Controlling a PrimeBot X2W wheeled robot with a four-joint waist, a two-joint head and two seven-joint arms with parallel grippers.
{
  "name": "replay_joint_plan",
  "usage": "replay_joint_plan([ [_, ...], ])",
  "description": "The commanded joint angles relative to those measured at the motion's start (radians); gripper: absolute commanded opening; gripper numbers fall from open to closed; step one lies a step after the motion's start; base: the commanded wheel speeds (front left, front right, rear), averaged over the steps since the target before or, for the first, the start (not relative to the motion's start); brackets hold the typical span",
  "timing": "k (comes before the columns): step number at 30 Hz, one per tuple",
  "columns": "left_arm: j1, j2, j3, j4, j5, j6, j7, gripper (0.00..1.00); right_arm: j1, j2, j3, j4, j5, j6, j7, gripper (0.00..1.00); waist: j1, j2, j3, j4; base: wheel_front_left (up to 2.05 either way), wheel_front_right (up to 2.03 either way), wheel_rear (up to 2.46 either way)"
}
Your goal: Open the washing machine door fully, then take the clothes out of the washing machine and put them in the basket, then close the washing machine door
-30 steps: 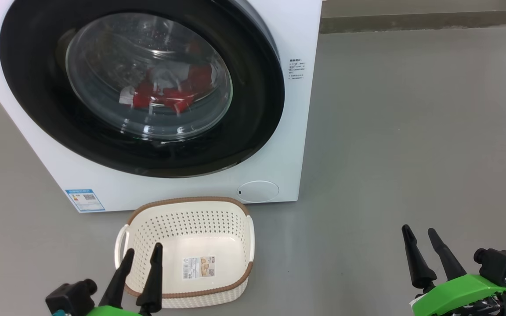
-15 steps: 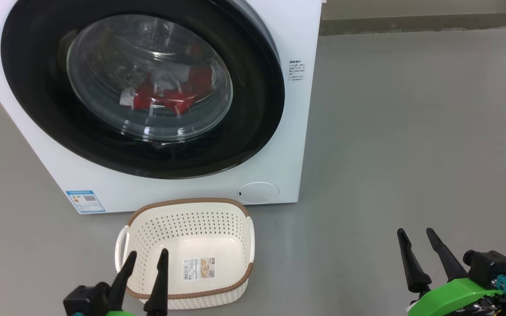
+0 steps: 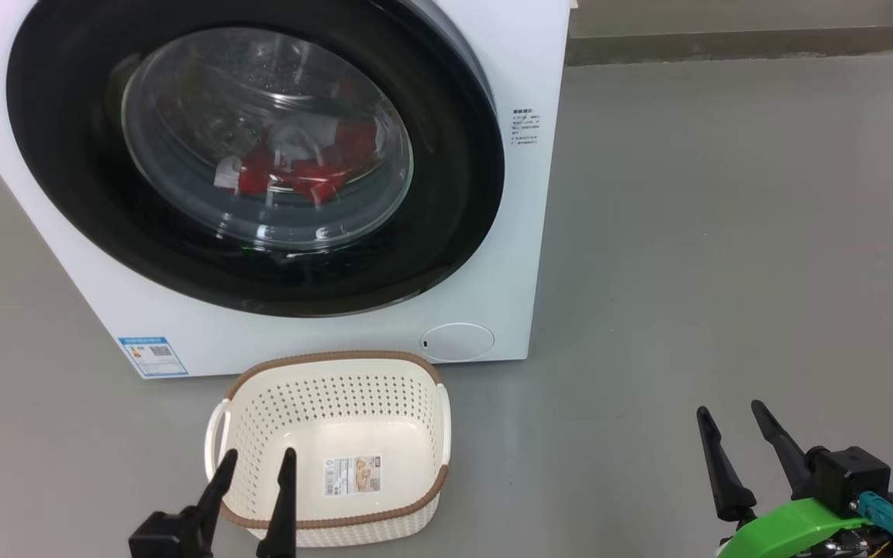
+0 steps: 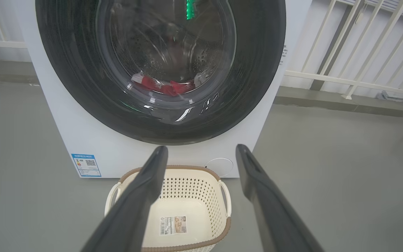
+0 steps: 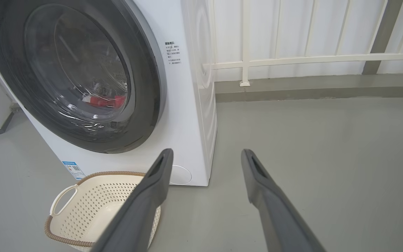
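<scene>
In the head view, your washing machine (image 3: 524, 232) stands on the floor (image 3: 725, 232) with its door (image 3: 67, 155) closed and the clothes (image 3: 299, 167) inside, behind the glass. The basket (image 3: 330, 358) sits on the floor just in front of it. Your left pincer (image 3: 259, 457), released, hangs over the basket's near rim. Your right pincer (image 3: 729, 411), also released, is well off to the basket's right, over bare floor.

In the left wrist view, the basket lies right below the left pincer (image 4: 201, 148), with the door beyond.

In the right wrist view, the basket lies left of and below the right pincer (image 5: 207, 152).

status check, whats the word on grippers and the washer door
Left gripper and right gripper open, empty. Washing machine door shut, clothes inside. Basket on floor just below door, no clothes in it.
</scene>
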Motion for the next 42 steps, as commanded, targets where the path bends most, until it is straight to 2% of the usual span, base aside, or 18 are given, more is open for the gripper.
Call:
replay_joint_plan([
  [1,-0.045,0.011,0.025,-0.018,0.024,0.006,-0.015,1.00,-0.024,-0.005,0.014,-0.020,-0.033,-0.001,-0.015,1.00,-0.0001,0.0000,0.001,0.000,0.00,0.00,0.00],
  [13,-0.056,0.011,0.022,-0.006,0.121,0.022,-0.051,1.00,-0.022,-0.003,0.010,-0.013,-0.153,-0.001,-0.050,1.00,-0.0001,0.0000,0.001,0.003,0.00,0.00,0.00],
  [32,-0.062,0.009,0.021,0.016,0.091,0.027,-0.051,1.00,-0.027,-0.002,0.009,-0.006,-0.114,-0.001,-0.051,1.00,-0.0001,0.0000,0.002,0.000,0.00,0.00,0.00],
  [33,-0.062,0.009,0.020,0.016,0.090,0.028,-0.051,1.00,-0.026,-0.002,0.008,-0.005,-0.107,-0.001,-0.051,0.72,-0.0001,0.0000,0.002,0.000,0.00,0.00,0.00],
  [34,-0.062,0.009,0.020,0.017,0.090,0.029,-0.051,1.00,-0.026,-0.002,0.009,-0.005,-0.103,-0.001,-0.051,0.00,-0.0001,0.0000,0.001,0.000,0.00,0.00,0.00],
  [42,-0.063,0.008,0.015,0.017,0.086,0.034,-0.051,1.00,-0.032,-0.002,0.016,0.008,-0.056,-0.001,-0.051,0.00,-0.0001,0.0000,0.000,0.004,0.00,0.00,0.00],
])
